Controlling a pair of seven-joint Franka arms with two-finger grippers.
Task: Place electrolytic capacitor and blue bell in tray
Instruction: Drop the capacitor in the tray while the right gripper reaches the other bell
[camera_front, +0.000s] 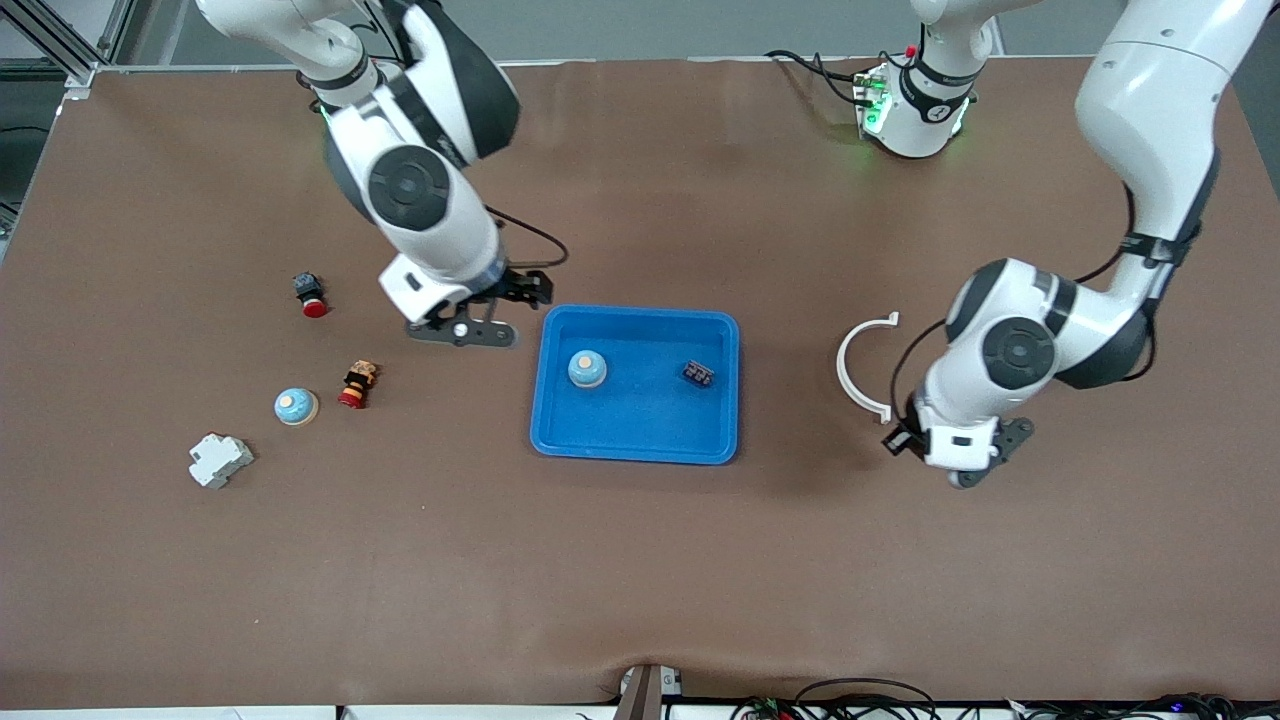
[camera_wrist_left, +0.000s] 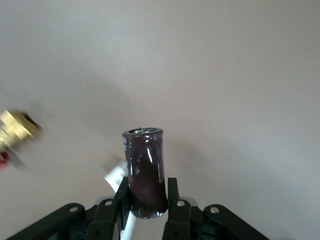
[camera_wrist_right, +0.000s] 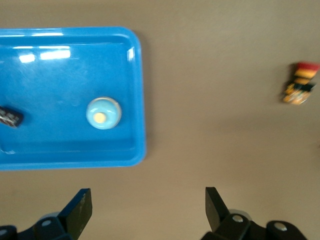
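The blue tray (camera_front: 640, 445) lies mid-table. In it stands a blue bell (camera_front: 587, 369) with a pale button on top, also seen in the right wrist view as the bell (camera_wrist_right: 103, 113) inside the tray (camera_wrist_right: 141, 100). A small black block (camera_front: 698, 374) lies in the tray too. My right gripper (camera_front: 462, 330) hangs open and empty (camera_wrist_right: 147, 210) over the table beside the tray, toward the right arm's end. My left gripper (camera_front: 962, 462) is over bare table toward the left arm's end, shut on the dark maroon electrolytic capacitor (camera_wrist_left: 145, 170), which stands upright between the fingers.
A second blue bell (camera_front: 296, 406) sits on the table toward the right arm's end, with a red and yellow button (camera_front: 357, 384), a black and red button (camera_front: 311, 294) and a white block (camera_front: 219, 459) around it. A white curved ring (camera_front: 860, 365) lies beside the left gripper.
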